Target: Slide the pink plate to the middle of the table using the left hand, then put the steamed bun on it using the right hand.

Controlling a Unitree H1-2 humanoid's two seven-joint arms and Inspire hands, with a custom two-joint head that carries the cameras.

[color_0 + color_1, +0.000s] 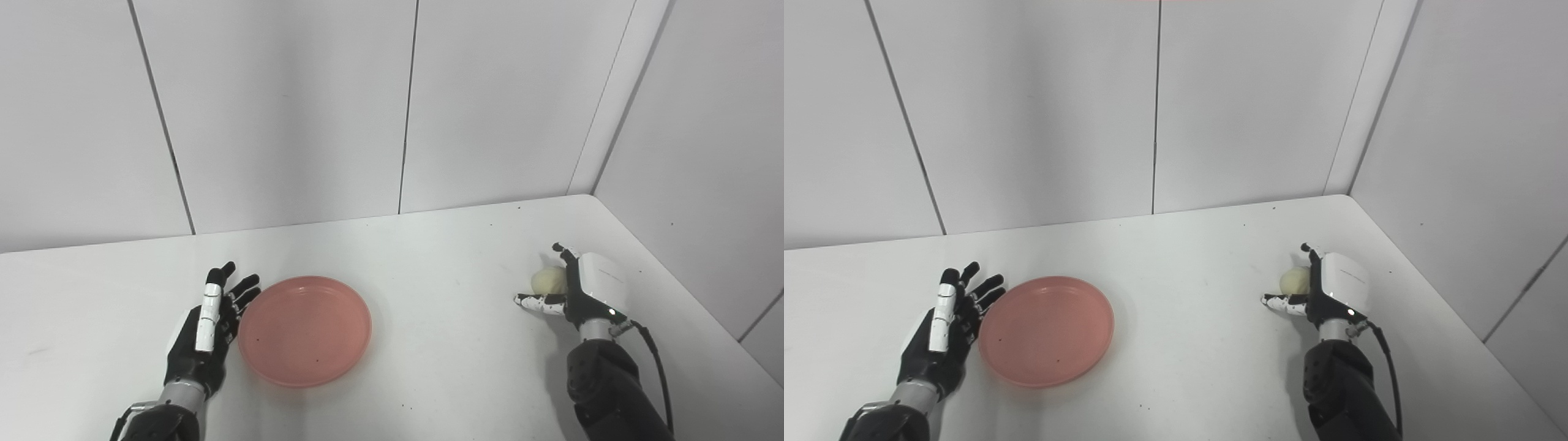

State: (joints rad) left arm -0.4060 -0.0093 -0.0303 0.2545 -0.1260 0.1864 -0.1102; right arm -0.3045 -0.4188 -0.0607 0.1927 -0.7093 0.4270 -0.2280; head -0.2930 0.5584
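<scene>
An empty pink plate lies flat on the white table, left of the middle. My left hand is open at the plate's left rim, fingers straight and pointing away from me; whether it touches the rim I cannot tell. A pale round steamed bun sits on the table at the right. My right hand stands beside the bun with the palm against it. Its thumb lies spread on the near side and one fingertip shows on the far side. Its fingers are apart, not closed round the bun.
White wall panels close the table at the back and on the right, meeting in a corner behind the bun. A stretch of bare table separates the plate from the bun.
</scene>
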